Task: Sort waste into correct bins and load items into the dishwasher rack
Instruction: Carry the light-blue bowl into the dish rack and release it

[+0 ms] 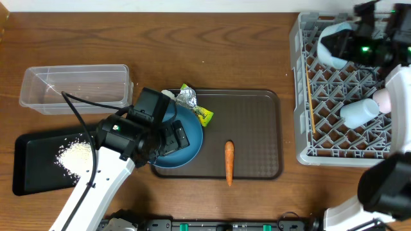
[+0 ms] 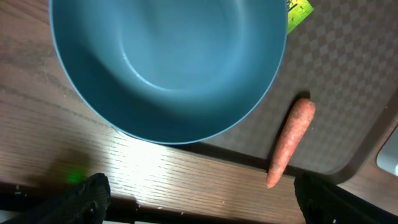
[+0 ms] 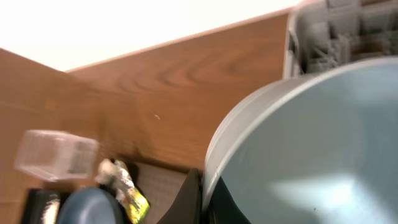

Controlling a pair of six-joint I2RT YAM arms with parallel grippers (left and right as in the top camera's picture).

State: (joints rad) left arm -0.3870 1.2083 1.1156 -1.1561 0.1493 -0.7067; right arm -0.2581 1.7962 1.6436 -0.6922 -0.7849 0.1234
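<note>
Over at the lower left of the overhead view, the left gripper (image 1: pixel 168 138) hangs right above the large dark-blue bowl (image 1: pixel 189 141), its fingers (image 2: pixel 87 199) spread wide, one to each side, and touching nothing. The bowl is round, smooth and glossy inside, with nothing in it. It sits at the left end of the brown serving tray (image 1: pixel 257 128), and its left rim overhangs the tray's edge onto the wooden table (image 1: pixel 225 51).

Just above the bowl lie the crumpled silver foil (image 1: pixel 186 97) and the yellow-green snack packet (image 1: pixel 201 113). To its right, apart from it, the small orange carrot (image 1: pixel 229 162) lies lengthwise with bare tray on both sides.

Further left, the clear plastic rectangular tub (image 1: pixel 74 86) sits above the flat black rectangular tray (image 1: pixel 29 173), which holds the loose white rice grains (image 1: pixel 74 156).

At the upper right, the right gripper (image 3: pixel 200 193) is pinched tight on the rim of the smaller light-blue bowl (image 1: pixel 331 45), tilted over the grey plastic dishwasher rack (image 1: pixel 302 96). A white cup (image 1: pixel 359 110) lies in the rack. A strip of bare wood separates the rack from the brown tray.
</note>
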